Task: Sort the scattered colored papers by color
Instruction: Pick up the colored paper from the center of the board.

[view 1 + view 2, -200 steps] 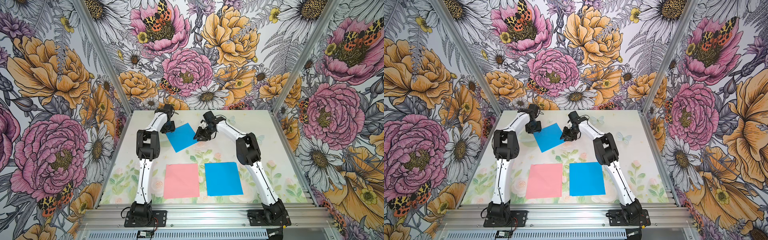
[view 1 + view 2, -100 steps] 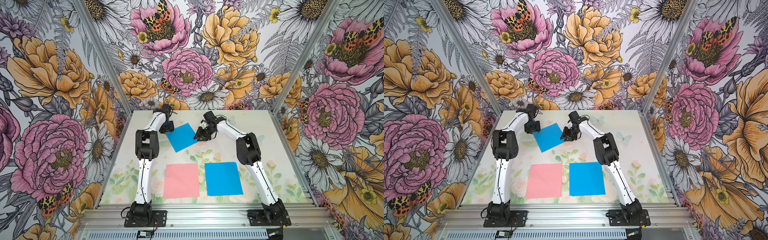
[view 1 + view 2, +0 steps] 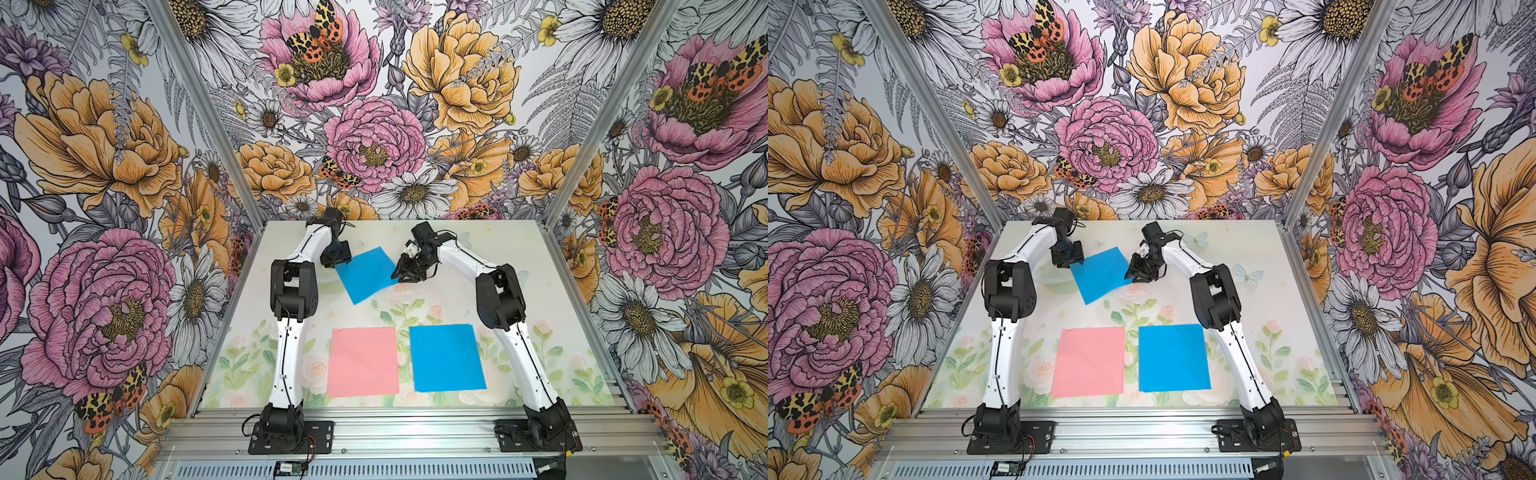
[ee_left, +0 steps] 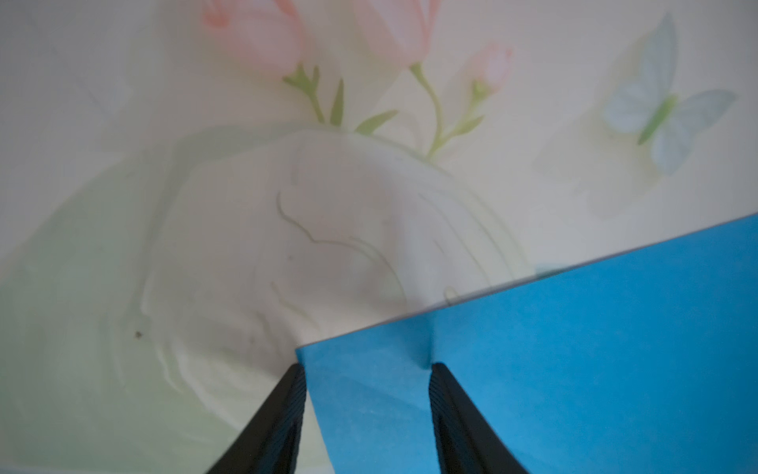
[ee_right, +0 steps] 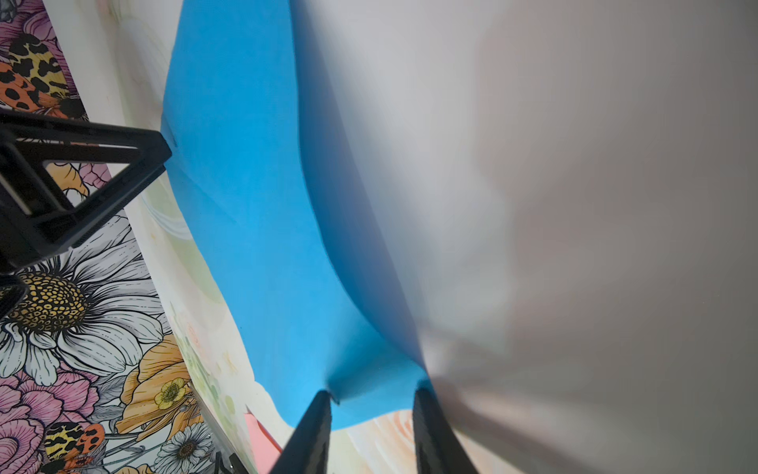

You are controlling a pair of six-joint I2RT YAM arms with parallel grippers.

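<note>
Item, loose blue sheet: I am straddling one corner with my half-open left hand and the opposite, lifted corner with my narrower right hand, grip unclear; blue pile lying in front of it.

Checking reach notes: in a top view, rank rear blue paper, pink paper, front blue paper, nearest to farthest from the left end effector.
1. Rear blue paper, at the left end effector.
2. Pink paper, front, left arm's side.
3. Front blue paper, right arm's side.

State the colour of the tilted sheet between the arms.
Plain bright blue; the tilted sheet shows best in a top view.
</note>
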